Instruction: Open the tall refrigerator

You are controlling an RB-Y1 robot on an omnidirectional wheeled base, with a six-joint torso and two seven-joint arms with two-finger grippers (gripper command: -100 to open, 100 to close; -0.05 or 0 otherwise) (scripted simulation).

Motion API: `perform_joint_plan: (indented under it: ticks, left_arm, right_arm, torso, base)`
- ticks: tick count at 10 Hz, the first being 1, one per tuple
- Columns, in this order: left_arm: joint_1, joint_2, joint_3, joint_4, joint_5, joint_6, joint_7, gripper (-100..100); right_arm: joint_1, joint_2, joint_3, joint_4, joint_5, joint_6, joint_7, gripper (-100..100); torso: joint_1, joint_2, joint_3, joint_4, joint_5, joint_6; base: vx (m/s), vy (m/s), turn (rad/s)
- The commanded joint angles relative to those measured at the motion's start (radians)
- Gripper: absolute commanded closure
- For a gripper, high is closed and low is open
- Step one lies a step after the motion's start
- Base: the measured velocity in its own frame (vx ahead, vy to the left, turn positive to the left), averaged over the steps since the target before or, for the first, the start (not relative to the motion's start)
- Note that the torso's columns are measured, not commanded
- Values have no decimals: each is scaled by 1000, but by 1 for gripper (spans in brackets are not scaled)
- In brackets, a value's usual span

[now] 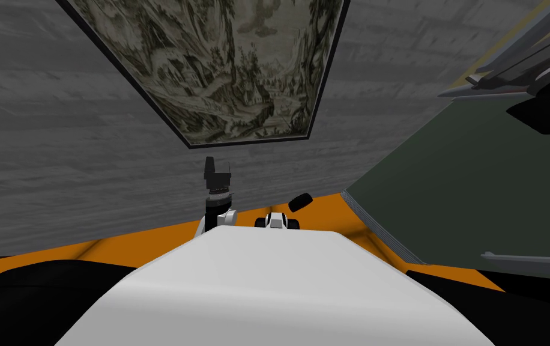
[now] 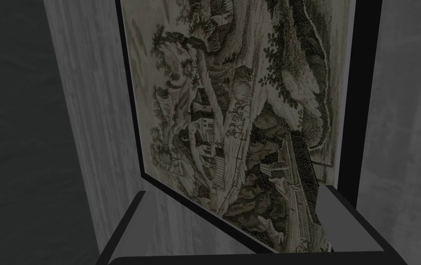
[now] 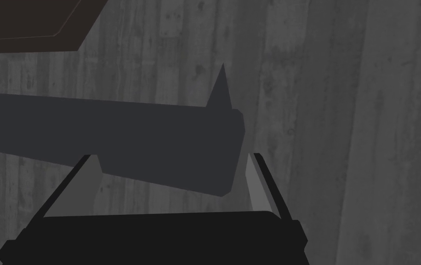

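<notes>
Left gripper point(image 2: 232, 192) nearest me, raised ahead of chest, pointing up grey wall point(image 1: 57, 150); two fingers spread wide, nothing between. One framed picture point(image 1: 238, 66) on that wall. Right gripper point(image 3: 173, 156) at far upper right; two fingers point(image 3: 85, 184) wide apart, holding nothing. One dark grey bar point(image 3: 113, 133) with pointed tip beyond them; touching or not, I can't tell. Far right: refrigerator point(image 1: 484, 192), one dark green front on orange floor point(image 1: 148, 243), one grey handle point(image 1: 532, 262), well apart from left gripper.
</notes>
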State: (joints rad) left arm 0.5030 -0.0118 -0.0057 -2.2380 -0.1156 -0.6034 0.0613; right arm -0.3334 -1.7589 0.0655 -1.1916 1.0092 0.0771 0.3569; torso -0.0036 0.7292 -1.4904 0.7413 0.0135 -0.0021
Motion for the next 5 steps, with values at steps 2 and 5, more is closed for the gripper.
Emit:
perform_joint_plan:
  ticks: [2,5]
  left_arm:
    - [0,0,0,0,0,0,0,0]
    - [0,0,0,0,0,0,0,0]
  right_arm:
    - [-28,-47,-11,28,-12,-54,-17,-100]
    - [-4,-47,-11,28,-12,-54,-17,-100]
  torso:
    - [-1,-1,-2,1,2,-2]
    - [-3,3,4,2,-3,0]
  base:
    - [17,-2,-24]
    - [21,7,7]
